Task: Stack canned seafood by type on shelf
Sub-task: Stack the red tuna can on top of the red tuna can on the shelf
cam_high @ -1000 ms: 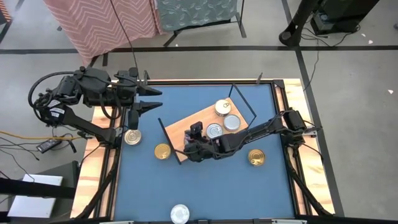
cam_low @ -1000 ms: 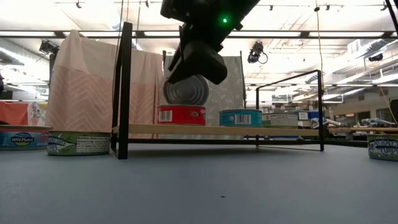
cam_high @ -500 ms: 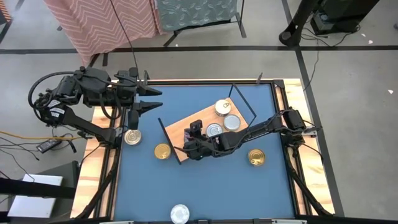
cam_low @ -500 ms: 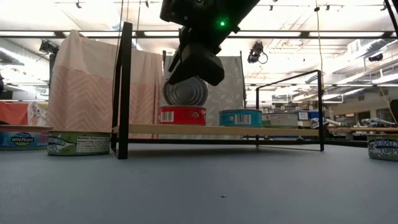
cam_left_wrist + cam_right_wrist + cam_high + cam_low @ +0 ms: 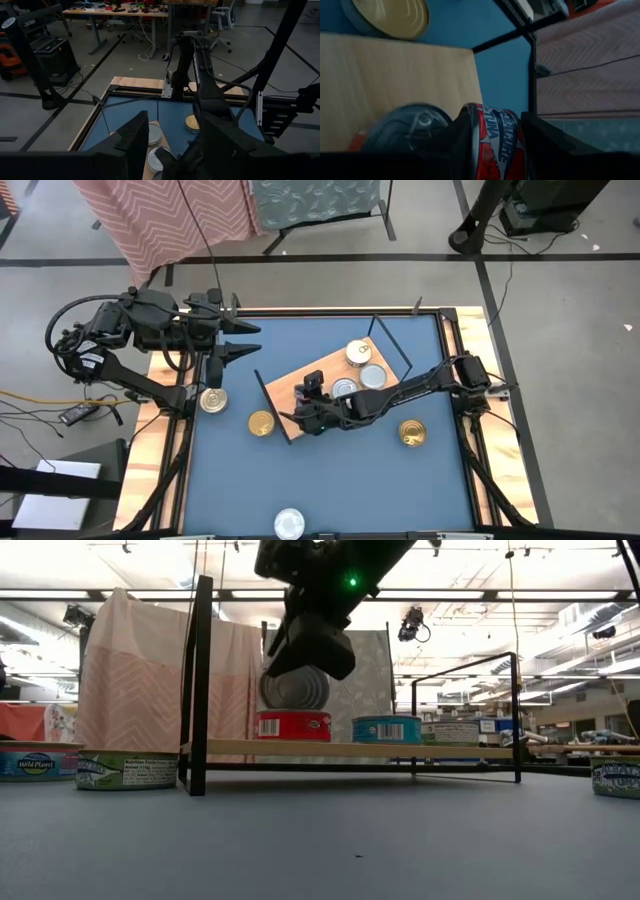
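The shelf [image 5: 292,388] is a light-wood board with black wire ends, lying askew mid-table. On it stand a gold-lidded can [image 5: 358,352] and two silver-lidded ones [image 5: 372,376] [image 5: 345,388]. In the low view a red can [image 5: 292,725] and a blue can [image 5: 387,729] rest on the board [image 5: 450,751]. My right gripper [image 5: 308,395] is over the shelf's left end, shut on a red-and-white tuna can [image 5: 495,142]. That can [image 5: 295,690] hangs just above the red one. My left gripper [image 5: 242,340] waits open, high over the table's far left. My right gripper pinches the tuna can between its two fingers [image 5: 462,135], one on each flat face, with the labelled side wall [image 5: 497,135] showing in the gap. It comes slanting down from the table's right. The can stands on edge, lifted clear, just over the red can's lid.
Loose cans lie on the blue table: silver [image 5: 212,400], gold [image 5: 261,423], gold [image 5: 411,432] and silver [image 5: 289,523] at the near edge. The shelf's black wire end frame [image 5: 197,685] rises close beside the held can.
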